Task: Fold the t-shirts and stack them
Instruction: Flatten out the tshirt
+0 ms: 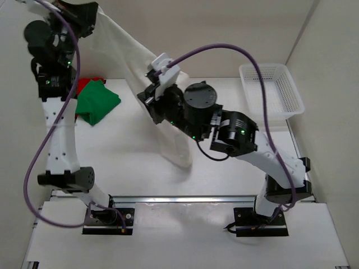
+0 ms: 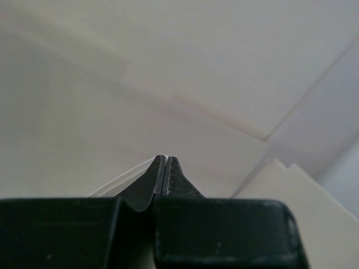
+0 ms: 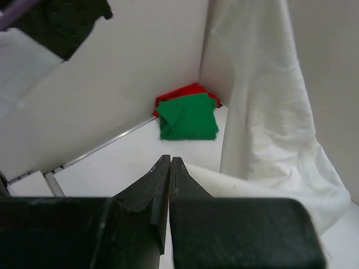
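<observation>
**A:** White plastic mesh, that basket (image 1: 280, 89). What is in it?

**B:** Only its own mesh floor and walls show. It stands on the table (image 1: 129, 154), well off to the right of the right claw (image 1: 147, 100) (image 3: 170, 161) and apart from all the cloth.

**A:** How wide is that claw?

**B:** Nearly shut, with a small gap. The white t-shirt (image 1: 126, 50) (image 3: 263, 112) comes out from just beside its fingers. From above, the cloth runs taut down to the claw, then hangs below it, and its lower end reaches the table. It is pinching the shirt partway along.

**A:** And the left claw (image 1: 73, 19) (image 2: 166, 159)?

**B:** It is raised high, up and to the left of the right one. Its jaws lie flat against each other, and its wrist view shows a thin white cloth edge just left of the tips. From above, the top of the same white shirt hangs from it, so it is pinching that end.

**A:** The other shirts?

**B:** The green t-shirt (image 1: 96, 103) (image 3: 188, 117) is folded and lies on the red t-shirt (image 1: 84, 85) (image 3: 182, 92), which peeks out behind it. Both rest on the table below the left claw. They are straight ahead of the right claw's tips and well apart from them, with the white shirt hanging just to their right.
</observation>
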Available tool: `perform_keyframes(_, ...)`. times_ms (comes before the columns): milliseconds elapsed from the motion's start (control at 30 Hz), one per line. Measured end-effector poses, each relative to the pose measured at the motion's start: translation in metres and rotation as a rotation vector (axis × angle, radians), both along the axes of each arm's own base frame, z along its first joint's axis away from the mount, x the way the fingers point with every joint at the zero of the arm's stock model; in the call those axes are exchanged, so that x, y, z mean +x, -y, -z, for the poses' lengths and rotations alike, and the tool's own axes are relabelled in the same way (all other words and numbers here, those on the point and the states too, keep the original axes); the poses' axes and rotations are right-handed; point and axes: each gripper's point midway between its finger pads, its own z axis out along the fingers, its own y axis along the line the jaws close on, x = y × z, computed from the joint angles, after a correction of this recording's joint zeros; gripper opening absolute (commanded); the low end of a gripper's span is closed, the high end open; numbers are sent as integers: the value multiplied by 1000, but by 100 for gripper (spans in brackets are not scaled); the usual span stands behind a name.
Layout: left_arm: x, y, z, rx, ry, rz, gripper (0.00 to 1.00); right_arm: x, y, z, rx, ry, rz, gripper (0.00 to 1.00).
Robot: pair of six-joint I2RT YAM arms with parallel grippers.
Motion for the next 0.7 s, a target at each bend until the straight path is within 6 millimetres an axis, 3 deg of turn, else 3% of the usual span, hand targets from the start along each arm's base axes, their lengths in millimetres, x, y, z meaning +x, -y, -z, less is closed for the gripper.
perform_keyframes(133, -70, 3, -69, 20, 193, 23, 0, -12, -41, 6, 3, 23, -53, 0)
perform_keyframes(233, -84, -6, -90, 21, 252, 14, 0, -37, -61, 5, -11, 92, -78, 0)
perform_keyframes(300, -79, -12, -92, 10, 256, 9, 0, -54, -67, -2, 7, 124, -105, 0)
perform_keyframes(367, -61, -15, -81, -8, 221, 15, 0, -62, -69, -13, 49, 138, -122, 0)
perform_keyframes(500, -24, -23, -45, -31, 109, 10, 0, -57, -61, -28, 88, 173, -80, 0)
perform_keyframes(600, -10, -24, -33, -34, 72, -4, 0, -55, -54, -32, 81, 201, -46, 0)
perform_keyframes(700, -6, -2, -27, -27, 69, 23, 0, -29, -43, -31, 95, 172, -24, 0)
